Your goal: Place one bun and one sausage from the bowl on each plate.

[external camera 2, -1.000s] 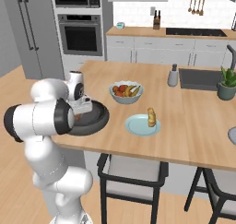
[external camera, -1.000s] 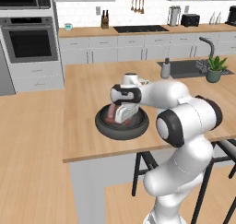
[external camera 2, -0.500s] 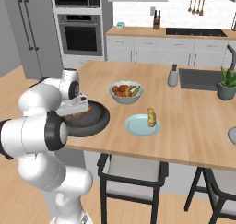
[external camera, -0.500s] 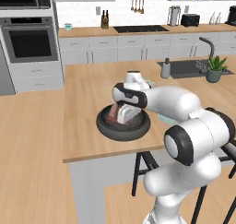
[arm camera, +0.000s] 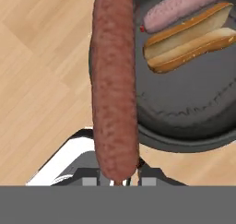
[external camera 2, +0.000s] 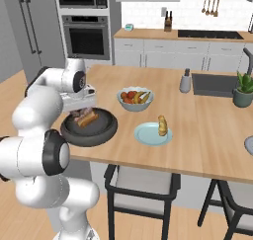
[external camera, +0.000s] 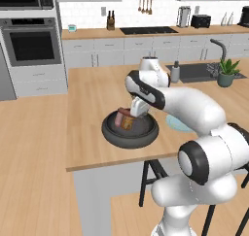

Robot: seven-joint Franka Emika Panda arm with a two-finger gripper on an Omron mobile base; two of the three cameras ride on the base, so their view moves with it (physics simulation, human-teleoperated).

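Counter (external camera 2: 207, 135) in front of you carries the dark bowl (external camera 2: 104, 133), with a teal plate (external camera 2: 146, 135) just beside it holding one bun (external camera 2: 161, 125). Your gripper (arm camera: 119, 174) is clamped on a reddish-brown sausage (arm camera: 114, 89) above the bowl's rim; another bun (arm camera: 189, 38) and a pink sausage (arm camera: 184, 6) lie inside.

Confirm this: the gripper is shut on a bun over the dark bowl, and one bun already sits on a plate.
Not quite. The gripper is shut on a sausage, not a bun, as the hand view shows. The rest holds: it is over the dark bowl, and one bun sits on a plate.
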